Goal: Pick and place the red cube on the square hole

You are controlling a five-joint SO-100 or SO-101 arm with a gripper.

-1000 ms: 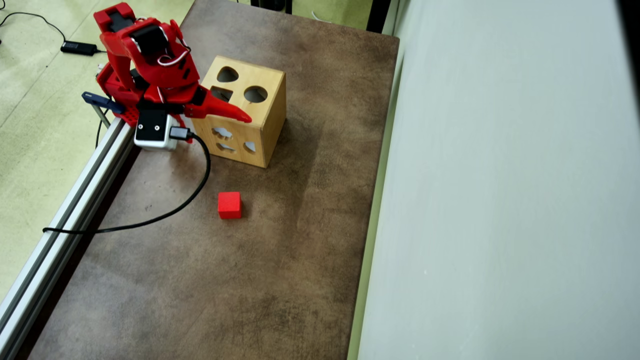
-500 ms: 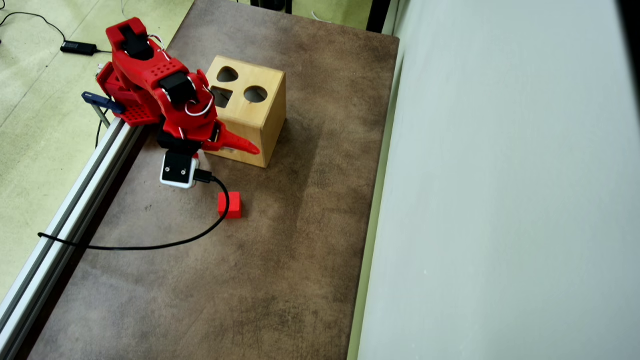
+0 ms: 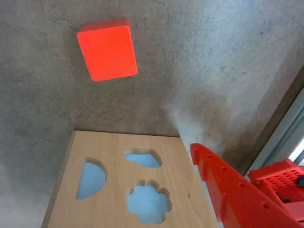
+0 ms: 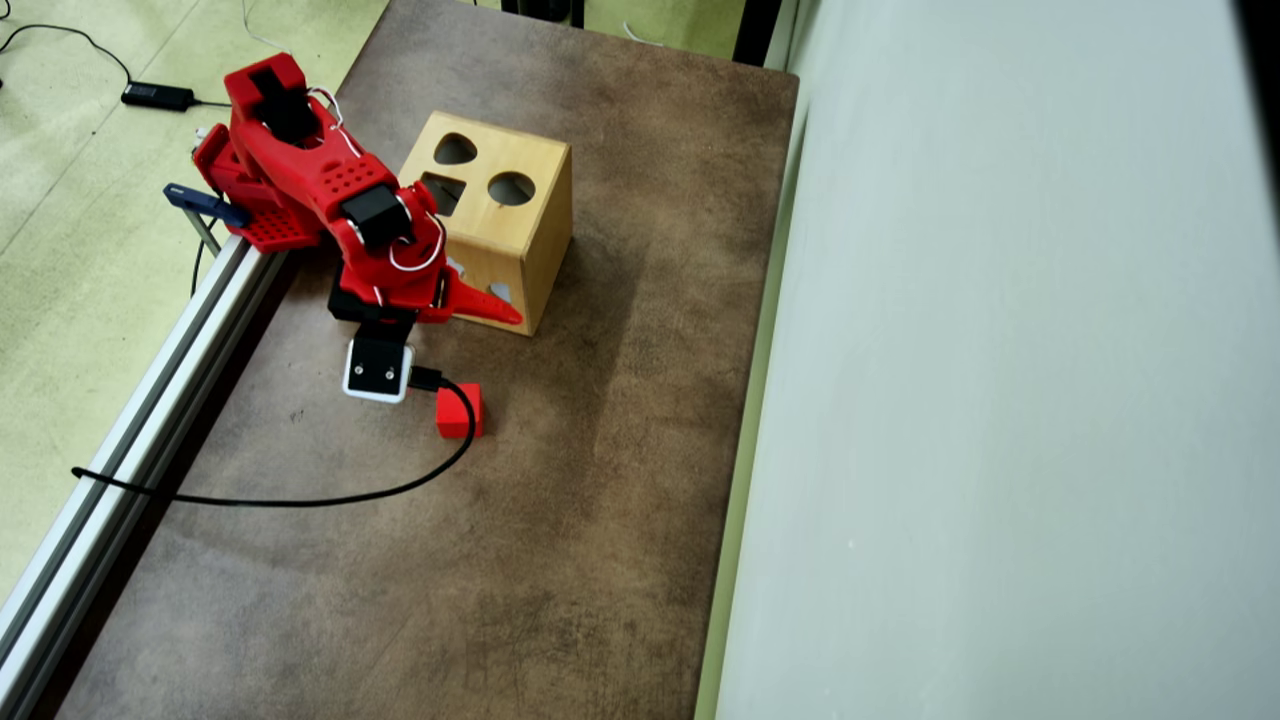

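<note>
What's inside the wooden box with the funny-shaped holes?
Nothing shows inside the wooden box. In the wrist view its holes show only pale blue, and in the overhead view they look dark. The walls cover the rest. The red cube lies outside on the table.

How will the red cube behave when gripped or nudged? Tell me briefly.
The red cube probably stays put rather than rolling: flat faces, resting squarely on the table. Its matte, slightly grainy surface suggests decent grip. It looks rigid with rounded corners, perhaps light printed plastic, though weight can't be confirmed.

Square hole (image 4: 441, 192) partly behind arm (image 4: 340, 190)
</note>
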